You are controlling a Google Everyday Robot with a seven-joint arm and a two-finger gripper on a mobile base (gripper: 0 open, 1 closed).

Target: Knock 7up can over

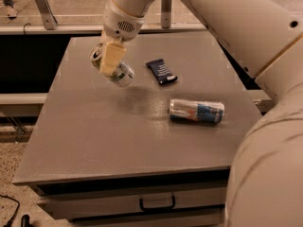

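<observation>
The 7up can [123, 74], whitish-silver with green markings, is tilted hard, its silver top pointing up and left, over the back left part of the grey table [94, 141]. It seems to hang just above the surface, with a faint shadow to its right. My gripper [109, 70] comes down from above on the white arm. One cream finger [111, 56] lies across the front of the can; the other finger is hidden behind it. The gripper appears shut on the can.
A slimmer blue-and-silver can [196, 111] lies on its side right of the table's middle. A dark blue packet [161, 71] lies flat behind it. A drawer with a handle [157, 205] sits under the front edge. My arm fills the right side.
</observation>
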